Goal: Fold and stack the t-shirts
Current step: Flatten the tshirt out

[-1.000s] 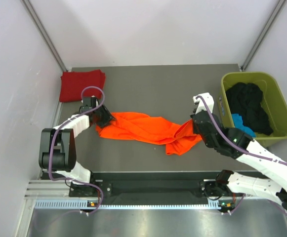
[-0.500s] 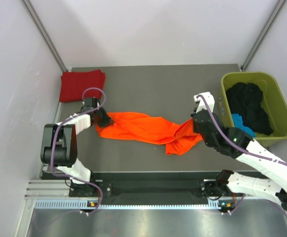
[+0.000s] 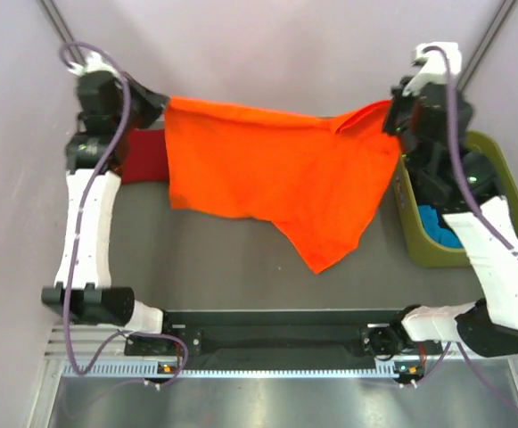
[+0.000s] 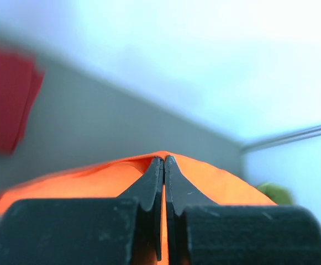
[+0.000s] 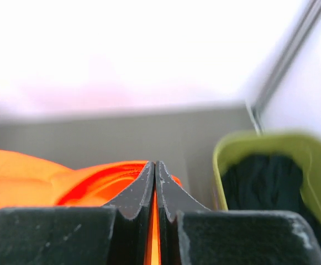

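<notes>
The orange t-shirt (image 3: 276, 174) hangs spread wide in the air above the table, one corner drooping toward the front. My left gripper (image 3: 158, 105) is shut on its upper left corner, and my right gripper (image 3: 392, 120) is shut on its upper right corner. In the left wrist view the jaws (image 4: 163, 161) pinch orange cloth (image 4: 94, 179); the right wrist view shows the same pinch (image 5: 154, 164) on the orange fabric (image 5: 50, 176). The dark red t-shirt (image 3: 144, 156) lies folded at the table's back left, partly hidden behind the orange one, and appears blurred in the left wrist view (image 4: 5, 105).
An olive-green tub (image 3: 499, 160) with dark and blue clothes stands at the right edge of the table, also seen close by the right gripper (image 5: 248, 149). White walls close in the back and both sides. Grey tabletop (image 3: 223, 267) lies beneath the hanging shirt.
The left gripper shut on the orange shirt's left end. Both arms then rose high and apart toward the back, lifting the shirt off the table and stretching it open.
</notes>
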### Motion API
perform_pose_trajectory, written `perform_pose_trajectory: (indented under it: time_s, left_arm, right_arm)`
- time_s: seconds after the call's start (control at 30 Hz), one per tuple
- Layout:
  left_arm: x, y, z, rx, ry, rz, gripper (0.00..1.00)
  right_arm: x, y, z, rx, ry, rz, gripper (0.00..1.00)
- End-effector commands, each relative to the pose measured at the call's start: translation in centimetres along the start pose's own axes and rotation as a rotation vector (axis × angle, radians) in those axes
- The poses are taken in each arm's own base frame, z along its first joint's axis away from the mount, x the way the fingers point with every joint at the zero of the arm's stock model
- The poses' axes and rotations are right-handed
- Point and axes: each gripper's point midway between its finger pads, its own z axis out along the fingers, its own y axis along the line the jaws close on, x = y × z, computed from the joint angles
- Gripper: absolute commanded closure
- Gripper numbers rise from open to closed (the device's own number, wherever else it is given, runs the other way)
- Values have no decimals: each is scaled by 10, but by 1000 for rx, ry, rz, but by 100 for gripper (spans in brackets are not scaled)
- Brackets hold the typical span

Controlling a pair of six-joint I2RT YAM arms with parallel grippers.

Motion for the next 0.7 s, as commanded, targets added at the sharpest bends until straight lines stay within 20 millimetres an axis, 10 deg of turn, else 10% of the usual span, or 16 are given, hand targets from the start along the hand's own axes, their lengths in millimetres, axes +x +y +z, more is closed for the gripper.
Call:
perform_pose_trajectory:
  time_s: [0.0, 0.2, 0.43, 0.53, 0.67]
  left_arm:
    - [-29, -24, -68, 3, -80, -6, 100]
    - [-27, -53, -144, 152, -126, -43, 100]
    - [-12, -53, -180, 173, -105, -48, 100]
    - [-4, -43, -155, 137, -61, -62, 100]
    - [1, -36, -100, 137, -29, -76, 100]
  right_arm:
    - [-72, -20, -37, -38, -160, 48, 100]
    - [-67, -21, -103, -266, -225, 184, 100]
    - [-66, -50, -173, -370, -292, 208, 100]
    - [-73, -47, -163, -349, -314, 177, 100]
    - [-66, -12, -98, -305, -261, 67, 100]
